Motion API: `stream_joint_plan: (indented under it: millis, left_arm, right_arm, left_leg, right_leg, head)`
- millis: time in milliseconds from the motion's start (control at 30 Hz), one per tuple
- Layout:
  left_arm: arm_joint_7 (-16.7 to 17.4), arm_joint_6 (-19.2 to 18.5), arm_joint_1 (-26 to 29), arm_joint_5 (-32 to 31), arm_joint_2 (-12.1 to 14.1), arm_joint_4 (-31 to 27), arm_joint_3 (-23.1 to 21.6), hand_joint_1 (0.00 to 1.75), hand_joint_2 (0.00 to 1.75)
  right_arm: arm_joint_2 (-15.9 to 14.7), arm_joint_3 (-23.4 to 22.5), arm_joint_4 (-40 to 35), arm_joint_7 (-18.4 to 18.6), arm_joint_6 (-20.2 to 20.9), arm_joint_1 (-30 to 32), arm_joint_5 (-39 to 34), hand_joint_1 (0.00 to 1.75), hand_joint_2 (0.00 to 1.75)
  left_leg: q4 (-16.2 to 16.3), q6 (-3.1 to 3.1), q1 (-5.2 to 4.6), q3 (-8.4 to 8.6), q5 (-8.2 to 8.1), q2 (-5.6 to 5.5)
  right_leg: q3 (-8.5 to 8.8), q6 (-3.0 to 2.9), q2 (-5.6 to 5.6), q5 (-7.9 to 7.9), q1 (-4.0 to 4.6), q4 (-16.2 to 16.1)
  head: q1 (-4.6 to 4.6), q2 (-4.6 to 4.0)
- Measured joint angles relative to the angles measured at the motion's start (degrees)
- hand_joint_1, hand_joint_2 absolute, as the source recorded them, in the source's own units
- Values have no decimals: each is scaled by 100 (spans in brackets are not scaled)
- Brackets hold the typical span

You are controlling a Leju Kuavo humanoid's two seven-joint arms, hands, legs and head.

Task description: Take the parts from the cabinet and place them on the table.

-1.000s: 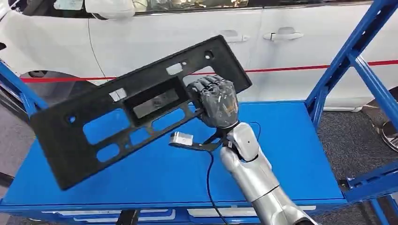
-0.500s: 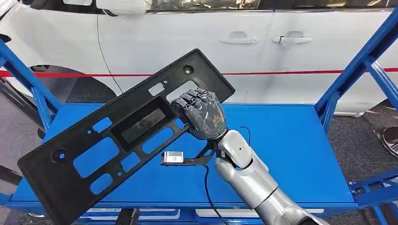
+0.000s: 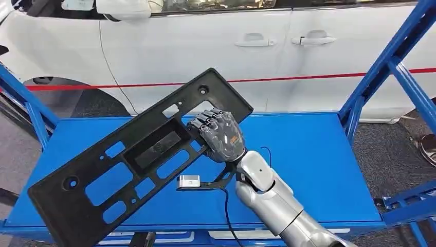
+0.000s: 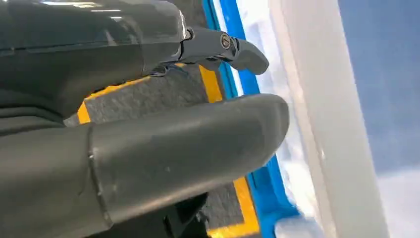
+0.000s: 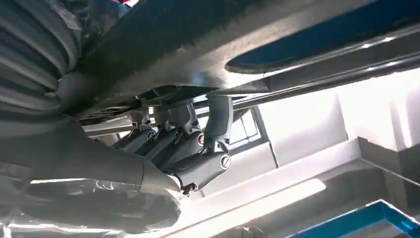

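A long black plastic panel (image 3: 133,159) with several cut-outs hangs tilted above the blue table (image 3: 308,164), its far end high and its near end low at the left front edge. My right hand (image 3: 218,136) grips it along one long edge near the far end, fingers hooked through a cut-out. In the right wrist view the fingers (image 5: 183,134) wrap over the panel's underside (image 5: 208,44). My left hand (image 4: 148,124) hangs low beside the table's blue frame, holding nothing, fingers apart.
A white car (image 3: 216,46) with a red stripe stands close behind the table. Blue slanted frame posts (image 3: 380,67) rise at both sides. Grey carpet floor (image 3: 396,149) lies to the right. Yellow floor tape (image 4: 233,89) shows below my left hand.
The panel has come down toward the table, and its near end now hangs low at the left front edge. The view shifted slightly between frames.
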Motion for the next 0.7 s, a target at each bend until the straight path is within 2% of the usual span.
stream_joint_plan:
  millis: [33,67,133,167,200,233,267,300,333,367,400,433,500,533,567,633,667,700]
  left_arm:
    - [65,66,-10,4,2,0,0,0,0]
    - [107,121,-18,22,2,0,7,0,0]
    - [144,177,0,83,11,0,42,0,0]
    - [172,208,-1,94,17,0,48,0,0]
    - [212,245,1,103,20,0,48,0,0]
    - [258,278,-8,98,24,0,50,0,0]
    - [297,300,-19,86,31,0,55,0,0]
    - [382,339,-20,68,37,0,55,0,0]
    - [490,394,-18,44,42,0,55,0,0]
    - [601,474,-11,4,50,0,55,0,0]
    - [658,521,4,-4,52,0,55,0,0]
    - [686,554,12,-18,52,0,57,0,0]
    - [717,584,9,-37,48,0,57,0,0]
    - [717,588,9,-37,48,0,57,0,0]
    - [717,604,5,-35,48,0,57,0,0]
    - [717,614,13,-35,48,0,57,0,0]
    - [717,615,18,-33,48,0,57,0,0]
    - [717,617,19,-33,53,0,57,0,0]
  right_arm:
    - [2,0,6,-2,-24,-2,0,175,175]
    - [0,0,20,-2,-39,-3,-2,175,175]
    - [4,11,48,-19,-48,-4,-33,175,175]
    - [7,17,48,-35,-48,-5,-57,175,175]
    - [9,20,50,-57,-48,-5,-88,175,175]
    - [9,28,52,-77,-57,-21,-123,175,175]
    - [9,33,55,-90,-63,-30,-146,175,175]
    - [9,37,70,-87,-63,-25,-166,175,175]
    - [9,44,88,-87,-61,-20,-184,175,175]
    - [9,61,116,-87,-59,-20,-203,175,175]
    - [9,79,133,-87,-57,-20,-216,175,175]
    - [9,94,140,-87,-57,-22,-230,175,175]
    - [39,109,140,-87,-52,-51,-240,175,175]
    - [57,116,142,-88,-52,-74,-240,175,175]
    - [85,127,142,-90,-50,-87,-245,175,175]
    - [105,138,153,-90,-50,-92,-256,175,175]
    - [118,140,159,-90,-50,-101,-260,175,175]
    - [126,142,166,-90,-48,-114,-260,175,175]
  left_leg:
    - [-180,30,-34,101,-105,-1]
    - [-202,78,-49,93,-73,-17]
    - [-192,133,-74,80,-81,-20]
    - [-238,176,-64,98,-56,-20]
    - [-300,227,-11,144,-18,-11]
    - [-316,271,-21,152,13,-11]
    - [-315,296,-27,143,26,2]
    - [-311,303,-36,136,30,1]
    - [-306,304,-45,125,30,0]
    - [-290,304,-47,110,30,-1]
    - [-269,303,-46,95,29,-3]
    - [-240,300,-46,77,27,-7]
    - [-176,276,-46,43,11,-21]
    - [-140,250,-58,7,-2,-24]
    - [-90,214,-90,-29,-1,-25]
    - [-125,142,-77,-42,45,-24]
    - [-139,99,-69,-48,74,-26]
    - [-100,79,-58,-82,50,-30]
  right_leg:
    - [-6,32,1,-7,34,2]
    - [-17,67,5,1,31,5]
    - [-4,126,-3,12,11,-23]
    - [10,167,-2,11,22,-35]
    - [-1,192,-10,-42,7,14]
    - [-79,206,0,-178,13,196]
    - [-244,207,2,-415,10,549]
    - [-470,219,2,-678,8,1052]
    - [-665,232,2,-844,8,1475]
    - [-764,241,2,-867,7,1689]
    - [-732,241,1,-768,6,1633]
    - [-588,235,0,-577,4,1363]
    - [-83,200,1,-123,-2,412]
    - [43,170,7,-174,8,134]
    - [11,156,9,-111,27,120]
    - [-17,106,17,-81,54,139]
    - [-28,62,15,-48,55,122]
    - [-45,-3,-9,21,1,59]
  head:
    - [0,0]
    - [2,0]
    - [0,0]
    - [0,0]
    - [2,0]
    - [4,0]
    - [0,0]
    - [5,0]
    - [2,0]
    - [2,0]
    - [4,0]
    - [2,0]
    - [2,0]
    - [4,0]
    - [0,0]
    - [2,0]
    - [2,0]
    - [4,0]
